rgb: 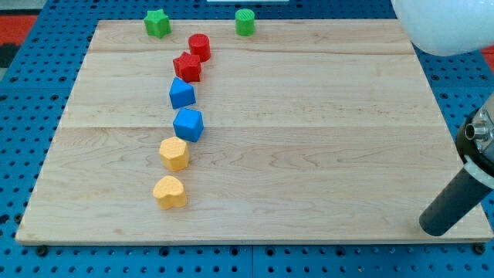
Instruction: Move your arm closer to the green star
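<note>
The green star (157, 23) sits at the view's top left, on the far edge of the wooden board (309, 139). My tip (434, 226) is at the view's bottom right corner of the board, far from the star and from every block. The dark rod rises from it toward the right edge of the view.
A green cylinder (245, 22) stands at the top centre. A line of blocks runs down the left-centre: red cylinder (199, 46), red star (187, 67), blue triangle (182, 93), blue cube, yellow hexagon (174, 154), yellow heart (170, 192). A white round object (448, 27) is at top right.
</note>
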Available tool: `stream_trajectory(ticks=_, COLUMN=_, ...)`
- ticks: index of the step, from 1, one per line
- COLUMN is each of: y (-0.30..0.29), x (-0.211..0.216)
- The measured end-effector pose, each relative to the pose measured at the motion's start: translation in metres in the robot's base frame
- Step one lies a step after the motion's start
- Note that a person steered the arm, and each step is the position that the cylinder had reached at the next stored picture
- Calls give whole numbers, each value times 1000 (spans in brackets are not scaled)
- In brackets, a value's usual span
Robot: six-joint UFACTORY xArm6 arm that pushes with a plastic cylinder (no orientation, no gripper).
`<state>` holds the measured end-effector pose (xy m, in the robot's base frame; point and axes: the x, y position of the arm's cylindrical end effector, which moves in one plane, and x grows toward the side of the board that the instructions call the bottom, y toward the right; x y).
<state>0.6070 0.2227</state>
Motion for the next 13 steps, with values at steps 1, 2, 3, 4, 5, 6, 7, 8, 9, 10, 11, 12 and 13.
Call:
stream_trajectory(ticks=1, y=0, x=0)
stream_trajectory(ticks=2, y=2, x=0)
stream_trajectory(ticks=3, y=-38, x=-17)
stream_trajectory(ticks=4, y=-61, x=-38)
stream_trajectory(ticks=5, y=-62, x=-41)
stream_trajectory(ticks=6, y=-57, x=-41)
stream_trajectory(ticks=7, y=-51, x=-38)
stream_trajectory(ticks=8, y=-51, x=-65)
stream_trajectory(ticks=9, y=-75, x=-99)
stream_trajectory(ticks=10, y=-103, x=-135)
stream_trajectory(ticks=11, y=-104, x=-169)
stream_trajectory(ticks=12, y=-106, x=-269)
stream_trajectory(ticks=13, y=-154, x=-322)
